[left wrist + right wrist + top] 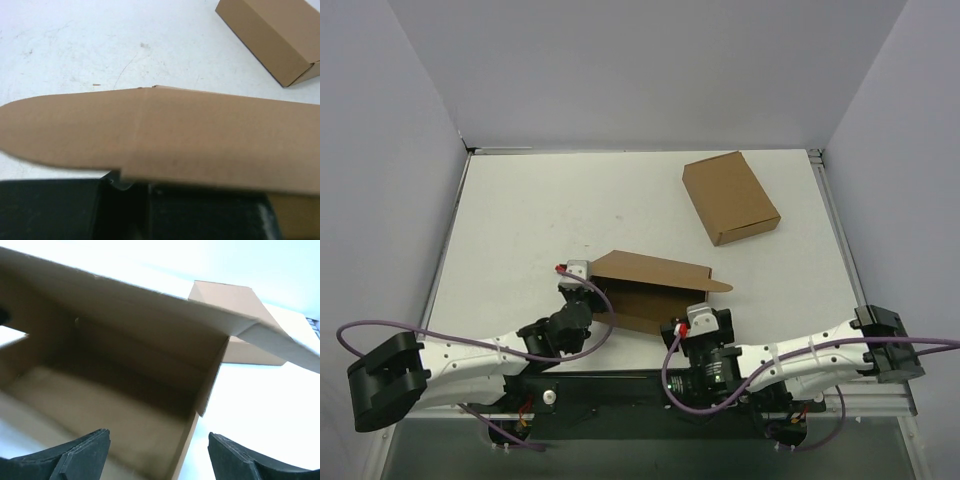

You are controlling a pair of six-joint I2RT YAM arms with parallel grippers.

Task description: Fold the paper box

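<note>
Black fingers (82,456) of the right gripper (156,461) stand spread, with the paper box (120,390) open-mouthed just ahead, centre-left of that frame. From above, its long axis runs left to right between both arms. The left gripper (577,272) sits at its left end, fingers hidden behind a flap, grip unreadable. On the white table (520,210), upper right, lies a closed carton (730,197), well apart.

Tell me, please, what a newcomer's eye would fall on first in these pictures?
First comes the half-folded paper box, open at the near middle of the table. The left arm's jaws sit at its left corner, and the right arm's jaws are spread wide at its near right corner. Next comes the closed brown carton, lying alone at the far right.
</note>
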